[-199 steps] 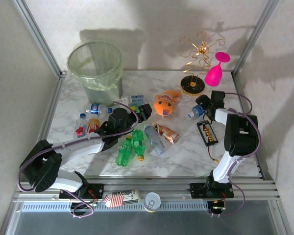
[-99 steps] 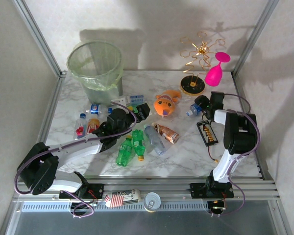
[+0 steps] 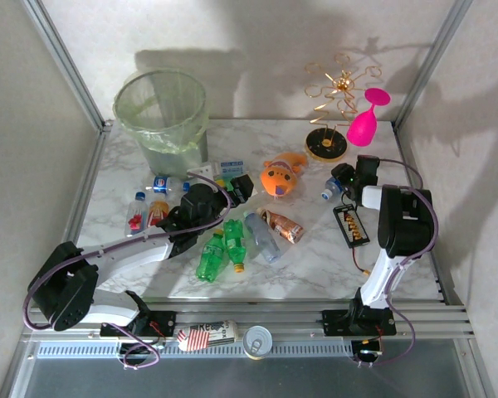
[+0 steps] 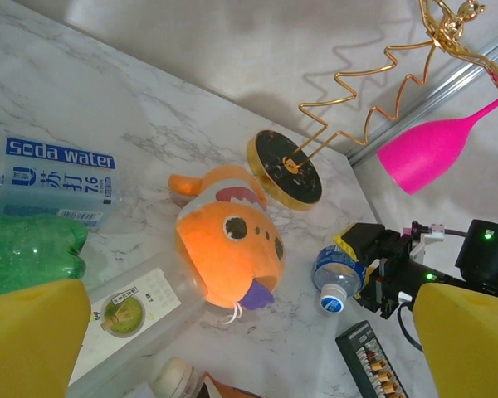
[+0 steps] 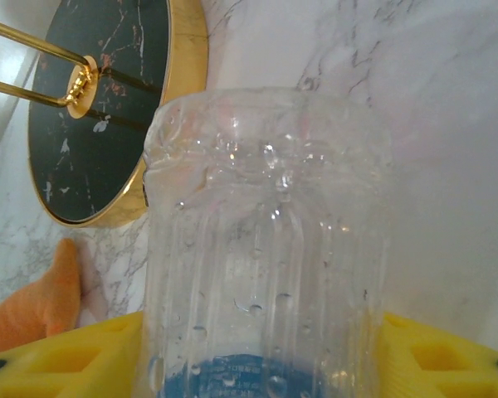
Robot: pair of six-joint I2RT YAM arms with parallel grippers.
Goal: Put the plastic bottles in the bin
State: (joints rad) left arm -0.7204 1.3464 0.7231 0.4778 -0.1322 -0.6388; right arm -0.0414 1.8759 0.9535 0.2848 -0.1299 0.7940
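From my right wrist, the clear bottle (image 5: 266, 240) runs off the bottom edge, its other end unseen, and the pads (image 5: 58, 356) of my right gripper (image 5: 261, 369) are cropped to yellow corners. From my left wrist, a green bottle (image 4: 25, 249), perhaps two, is half hidden behind a finger (image 4: 29, 340) of my left gripper (image 4: 247, 340). The soda-water bottle (image 4: 54, 178) is cut at the left edge.

Orange fish toy (image 3: 282, 177) lies mid-table on the marble top (image 3: 315, 265), gold wire stand (image 3: 326, 144) behind it to the right, pink goblet (image 3: 363, 124) just beside the stand. Small black box (image 3: 351, 225) near right edge; can (image 3: 257, 341) on the front rail.
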